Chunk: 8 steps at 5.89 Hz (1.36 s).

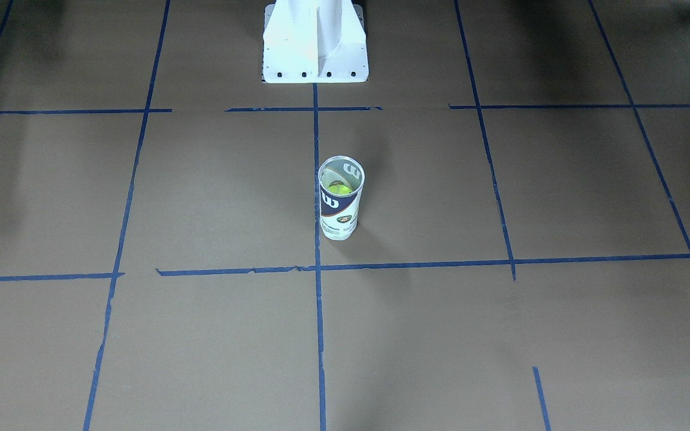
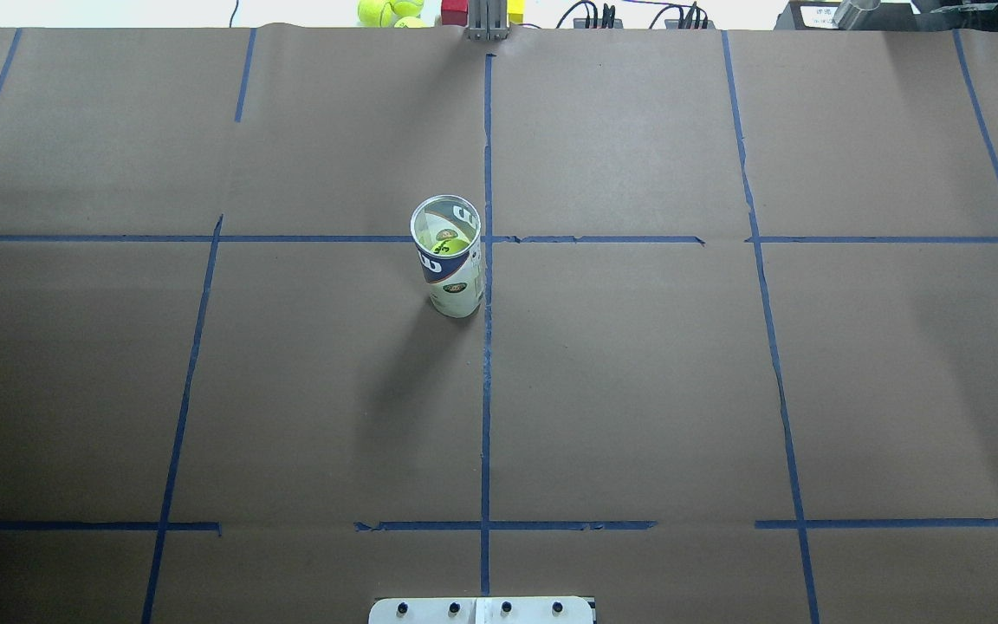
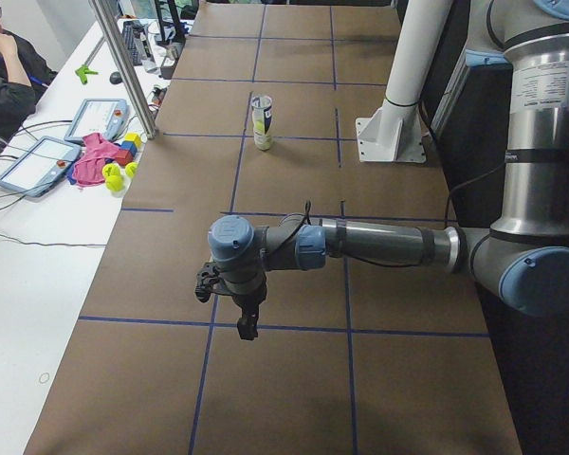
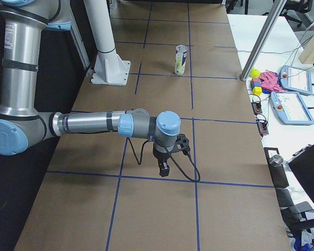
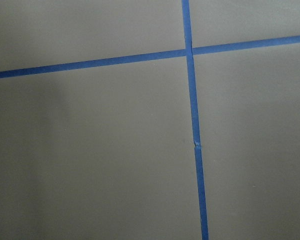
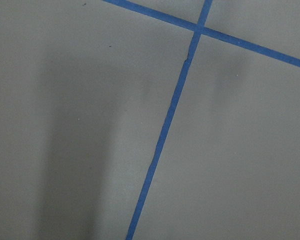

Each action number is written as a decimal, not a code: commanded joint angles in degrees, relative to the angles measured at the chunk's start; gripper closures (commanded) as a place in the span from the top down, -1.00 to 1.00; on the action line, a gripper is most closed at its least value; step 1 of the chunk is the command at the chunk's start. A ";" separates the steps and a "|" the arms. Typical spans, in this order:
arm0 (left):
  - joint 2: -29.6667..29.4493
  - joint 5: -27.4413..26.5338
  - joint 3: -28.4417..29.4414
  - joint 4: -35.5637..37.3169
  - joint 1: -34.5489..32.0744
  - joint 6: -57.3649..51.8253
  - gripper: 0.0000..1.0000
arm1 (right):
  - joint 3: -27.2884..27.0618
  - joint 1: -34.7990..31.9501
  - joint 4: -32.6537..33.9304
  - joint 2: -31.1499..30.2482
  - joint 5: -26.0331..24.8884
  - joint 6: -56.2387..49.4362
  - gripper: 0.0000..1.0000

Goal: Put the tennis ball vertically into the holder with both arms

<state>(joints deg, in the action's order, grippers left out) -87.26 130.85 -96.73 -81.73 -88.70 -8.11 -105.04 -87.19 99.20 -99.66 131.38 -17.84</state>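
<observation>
**Can Upright at Mid-Table, Both Arms Well Away**

The can [image 1: 339, 209] stood upright on the brown table [image 2: 638, 390], open end up. It was just beside the central blue tape line [image 2: 486, 390] and out in front of the white pedestal [image 1: 315, 48]. A yellow-green tennis ball [image 1: 340, 189] lay inside it (visible through the open mouth). The left arm [image 3: 379, 245] and right arm [image 4: 94, 124] reached out over opposite ends of the table, well apart from the can. The left gripper [image 3: 247, 327] and right gripper [image 4: 164, 168] pointed down above the paper. Whether their fingers were spread or closed could not be told from the side views.
</observation>
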 commanded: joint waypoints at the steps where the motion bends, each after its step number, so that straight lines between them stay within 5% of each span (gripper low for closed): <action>1: 2.34 0.19 -1.53 -0.18 0.19 -0.24 1.00 | 0.44 0.00 -0.06 -0.09 0.11 -0.09 1.00; 8: 3.32 0.28 -1.62 -0.44 0.19 -0.33 1.00 | 1.50 0.09 -0.06 -0.09 0.46 -0.09 1.00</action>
<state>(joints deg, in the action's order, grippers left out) -83.94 131.13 -98.38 -82.22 -88.51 -8.44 -103.59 -87.10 99.14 -99.75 131.75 -17.93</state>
